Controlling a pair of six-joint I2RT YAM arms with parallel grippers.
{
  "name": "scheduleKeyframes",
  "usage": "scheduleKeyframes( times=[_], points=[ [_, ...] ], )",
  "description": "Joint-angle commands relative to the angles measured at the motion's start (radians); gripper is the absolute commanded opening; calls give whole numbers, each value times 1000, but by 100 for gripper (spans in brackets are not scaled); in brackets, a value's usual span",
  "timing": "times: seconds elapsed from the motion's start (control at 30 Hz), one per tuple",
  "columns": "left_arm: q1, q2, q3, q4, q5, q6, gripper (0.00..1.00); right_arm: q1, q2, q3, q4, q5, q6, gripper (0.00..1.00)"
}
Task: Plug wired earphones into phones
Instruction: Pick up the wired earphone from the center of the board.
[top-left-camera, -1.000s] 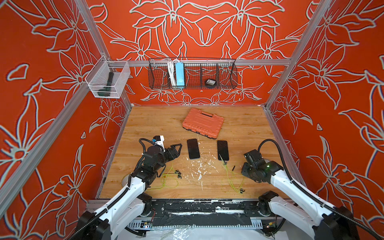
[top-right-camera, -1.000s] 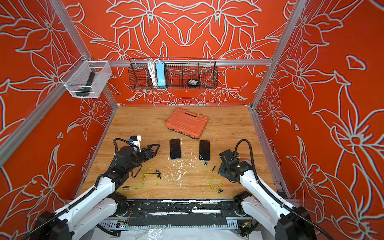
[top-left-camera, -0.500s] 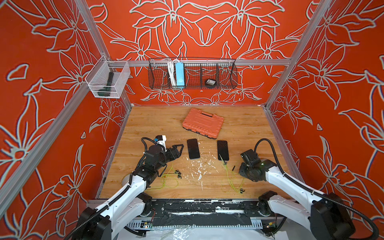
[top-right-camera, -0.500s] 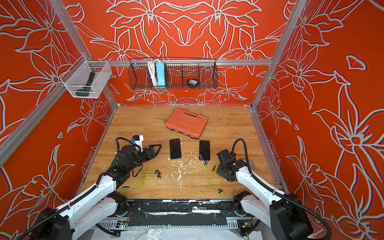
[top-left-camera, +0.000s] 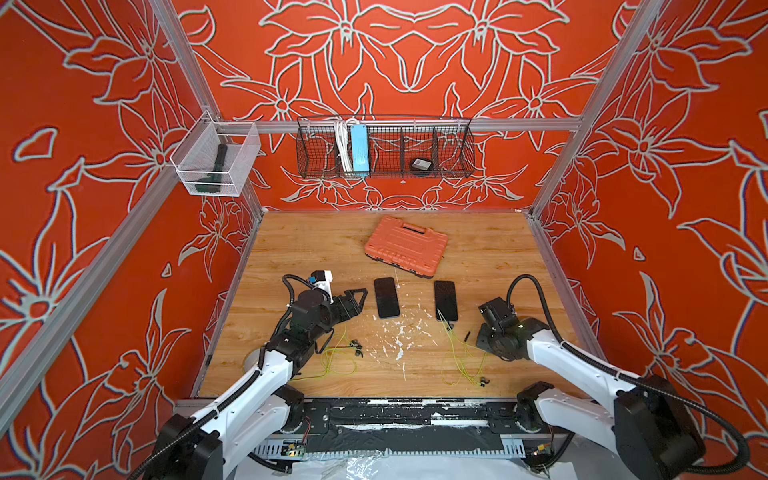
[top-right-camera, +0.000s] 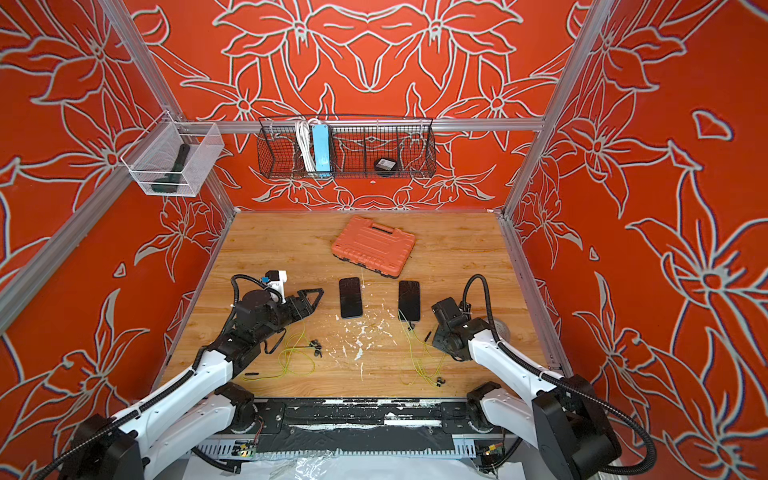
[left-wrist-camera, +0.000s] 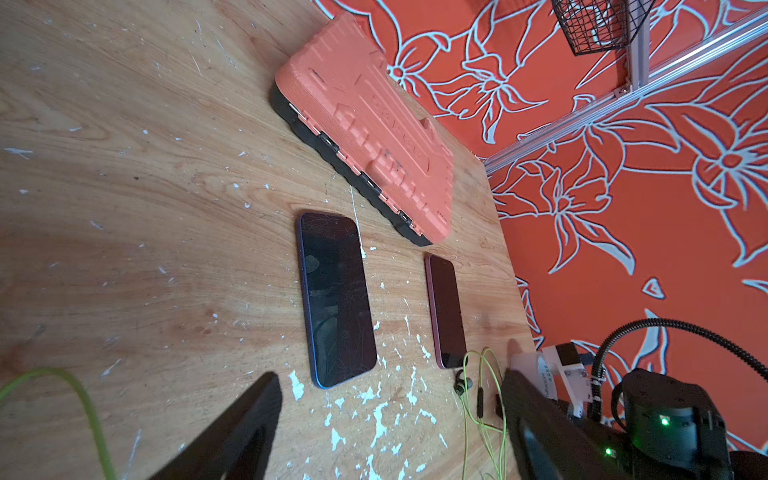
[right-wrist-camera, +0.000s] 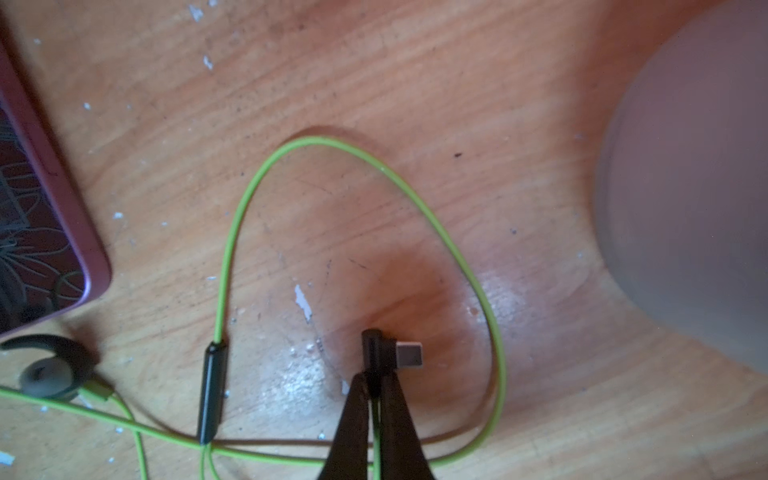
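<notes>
Two black phones lie side by side mid-table, the left phone (top-left-camera: 386, 297) (top-right-camera: 350, 297) (left-wrist-camera: 336, 299) and the right phone (top-left-camera: 446, 300) (top-right-camera: 409, 300) (left-wrist-camera: 446, 311). One set of yellow-green earphones (top-left-camera: 338, 361) is coiled near my left arm. The other set (top-left-camera: 461, 357) trails from the right phone's near end. My right gripper (right-wrist-camera: 374, 384) is shut on the black angled plug (right-wrist-camera: 390, 353) of that set, down at the tabletop. My left gripper (left-wrist-camera: 390, 376) (top-left-camera: 359, 297) hangs open and empty just left of the left phone.
An orange ribbed case (top-left-camera: 405, 245) lies behind the phones. A wire basket (top-left-camera: 384, 149) hangs on the back rail and a clear bin (top-left-camera: 216, 162) on the left wall. White flecks (top-left-camera: 399, 332) dot the wood. A grey disc (top-right-camera: 500, 328) lies beside my right arm.
My right gripper has shifted slightly left and closed its jaws on the plug. The left arm and both phones have stayed put.
</notes>
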Motion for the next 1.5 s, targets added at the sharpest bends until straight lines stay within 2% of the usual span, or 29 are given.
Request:
scheduleKeyframes(
  times=[0.0, 0.13, 0.3, 0.5, 0.63, 0.77, 0.87, 0.93, 1.03, 1.13, 1.3, 1.47],
  points=[
    [-7, 2, 24, -1, -8, -7, 85, 7, -1, -13, -11, -2, -4, 0],
    [-8, 2, 30, -3, 6, -4, 85, 7, -41, -2, -23, -9, -16, 0],
    [-32, 1, 58, 3, 61, 8, 85, 18, -187, 30, -15, -34, -83, 0],
    [-148, -3, 117, 20, 128, 54, 82, 55, -428, 58, 203, -217, -203, 0],
    [-252, -35, 123, 71, 146, 104, 75, 57, -533, 60, 398, -341, -157, 0],
    [-362, -73, 104, 155, 125, 168, 70, 59, -552, 81, 581, -541, -89, 0],
    [-431, -75, 97, 229, 110, 203, 69, 62, -556, 79, 710, -629, -10, 0],
    [-466, -58, 99, 291, 130, 232, 69, 63, -571, 79, 781, -662, 26, 0],
    [-499, -4, 127, 391, 219, 253, 69, 66, -603, 72, 884, -698, 57, 0],
    [-536, 58, 179, 474, 301, 262, 68, 67, -624, 87, 907, -707, 76, 0],
    [-581, 129, 249, 600, 352, 281, 64, 71, -595, 118, 1072, -804, 160, 0],
    [-625, 169, 332, 666, 409, 297, 58, 94, -553, 185, 1112, -859, 175, 0]
  ],
)
